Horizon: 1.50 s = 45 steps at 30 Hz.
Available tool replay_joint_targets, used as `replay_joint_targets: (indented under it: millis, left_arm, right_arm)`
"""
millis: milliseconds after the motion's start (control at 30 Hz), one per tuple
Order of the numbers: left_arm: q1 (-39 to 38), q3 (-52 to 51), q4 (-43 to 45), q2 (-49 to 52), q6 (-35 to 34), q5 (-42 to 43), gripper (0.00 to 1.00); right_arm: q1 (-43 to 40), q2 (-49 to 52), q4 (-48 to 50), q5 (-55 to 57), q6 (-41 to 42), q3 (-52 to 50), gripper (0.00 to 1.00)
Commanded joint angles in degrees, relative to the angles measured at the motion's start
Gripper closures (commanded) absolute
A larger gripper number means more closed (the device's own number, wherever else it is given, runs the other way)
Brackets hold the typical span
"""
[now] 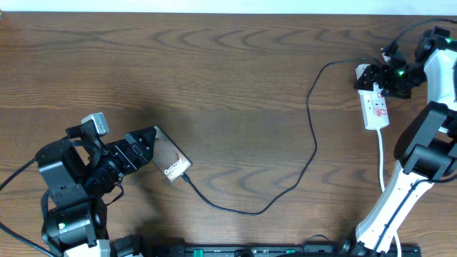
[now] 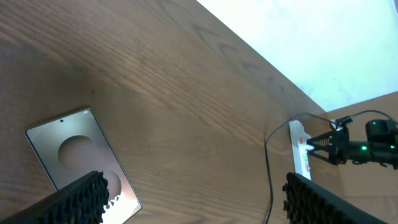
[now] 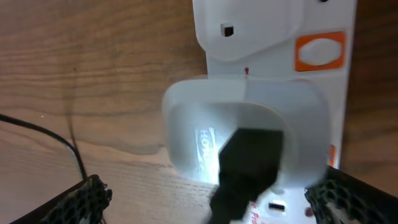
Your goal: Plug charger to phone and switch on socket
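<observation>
The phone (image 1: 170, 160) lies flat on the wooden surface (image 1: 214, 78) at the tips of the left fingers (image 2: 78, 200), which are spread and grip nothing; the charger (image 1: 313, 135) loops from the phone's edge to the socket (image 1: 376, 111); the right fingers (image 3: 78, 200) hang spread over its white adapter (image 3: 193, 124).

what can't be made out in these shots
Whether the charger tip is seated in the phone: too small overhead; left wrist view's bottom edge cuts off that end.
Whether the socket is switched on: right jaws overhang it overhead; right wrist view is too close and blurred.
Adapter lettering: blurred in right wrist view, partly behind a black plug.
</observation>
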Motion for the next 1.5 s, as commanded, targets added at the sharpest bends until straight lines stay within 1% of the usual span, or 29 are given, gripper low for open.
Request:
replay_joint_targets:
  millis: [0,600,1033,1233,1467]
  left_arm:
    - [-0.02,-0.15,0.02,-0.17,0.13,0.94,0.11]
    - [-0.02,-0.15,-0.26,-0.15,0.13,0.94,0.11]
    - [-0.02,-0.15,-0.39,-0.15,0.13,0.94,0.11]
    - [-0.02,-0.15,-0.39,-0.15,0.13,0.94,0.11]
    - [-0.02,-0.15,-0.42,-0.15,0.13,0.94,0.11]
  right_arm:
    - [1.25,0.31,0.22,-2.38,-0.61,0.92,0.01]
    - [1.33,0.81,0.26,-3.08,1.31,0.15,0.01]
    - [4.24,0.81,7.87,-6.10,2.73,-10.29,0.01]
    - [6.40,0.81,7.65,-6.21,2.80,-11.10,0.01]
    - [6.40,0.81,7.43,-4.09,3.78,-10.93,0.01]
